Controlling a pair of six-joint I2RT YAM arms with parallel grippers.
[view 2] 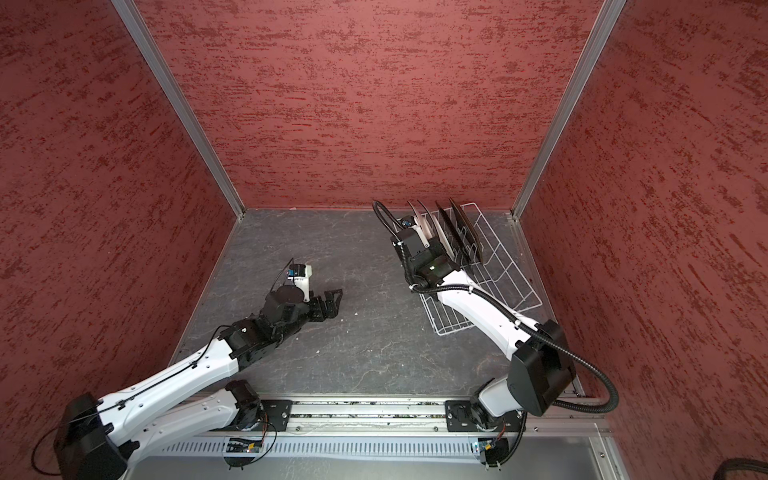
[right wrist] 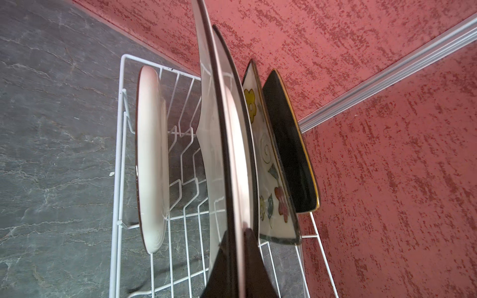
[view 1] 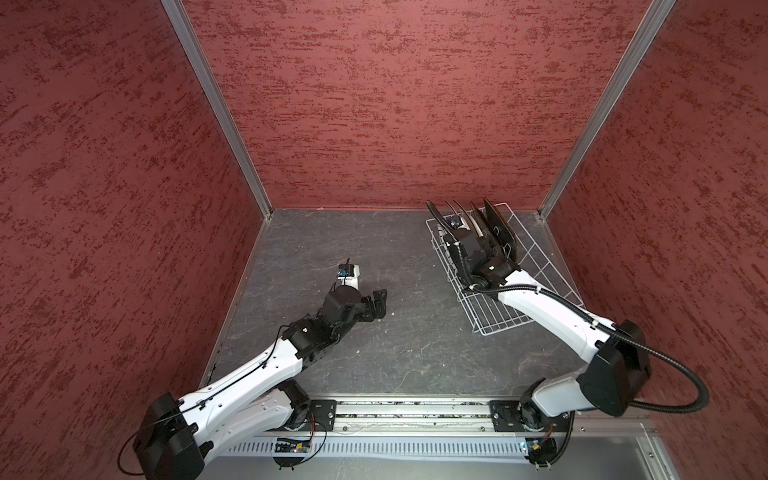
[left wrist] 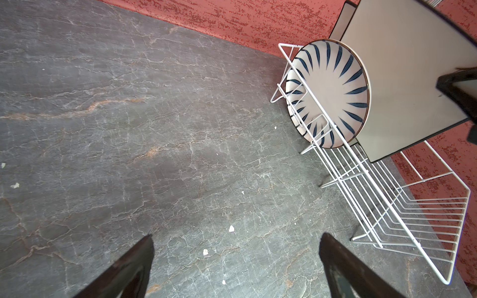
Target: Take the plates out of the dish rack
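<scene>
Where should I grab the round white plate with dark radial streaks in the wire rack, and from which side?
Pinch the round white streaked plate by its top rim, from above: it stands on edge, and the white wire rack cages its lower half.

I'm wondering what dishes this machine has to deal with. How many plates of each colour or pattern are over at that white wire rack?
Plain cream square plates: 2
Flowered square plate: 1
Black square plate: 1
Round white plate with dark stripes: 1
Total: 5
</scene>
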